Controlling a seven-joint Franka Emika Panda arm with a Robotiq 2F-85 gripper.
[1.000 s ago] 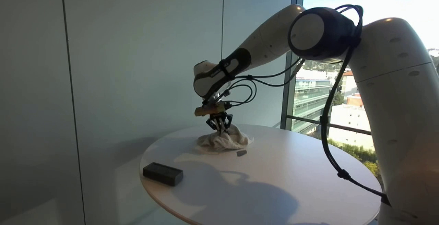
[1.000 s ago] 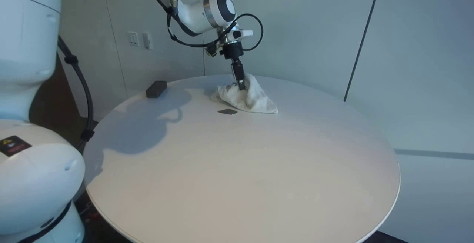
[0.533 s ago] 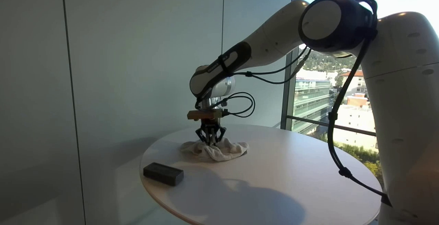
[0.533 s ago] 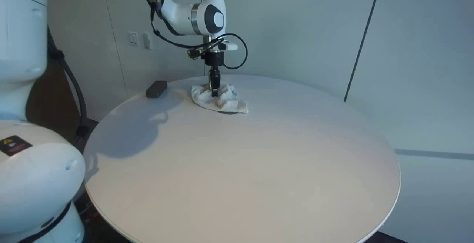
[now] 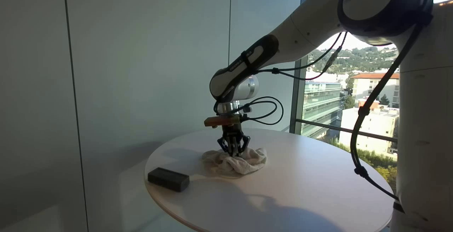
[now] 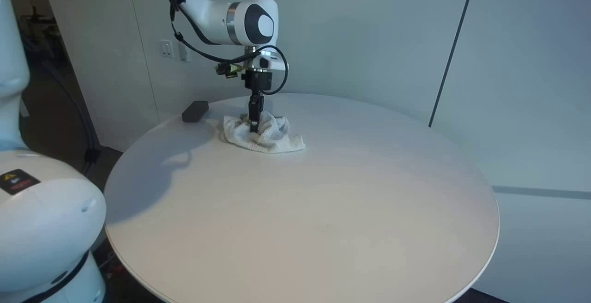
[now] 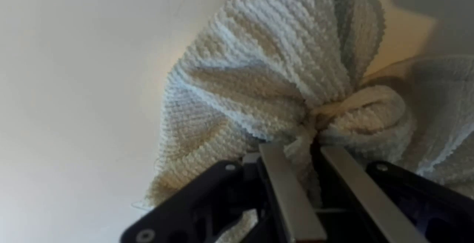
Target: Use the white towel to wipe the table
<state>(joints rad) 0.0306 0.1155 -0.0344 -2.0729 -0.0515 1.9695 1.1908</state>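
Robotiq gripper (image 7: 300, 152) nearly closed, pinching gathered white towel (image 6: 278, 136). Sweep round tabletop (image 6: 332, 206) lightly, overlapping strokes, skirting black rectangular block (image 5: 168, 179).

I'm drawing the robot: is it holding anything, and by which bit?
Yes, the white towel: the fingers pinch a gathered fold near the middle of the crumpled heap, which lies on the table.

A warning triangle (image 6: 9, 177) labels the arm (image 6: 51, 229) — words illegible.
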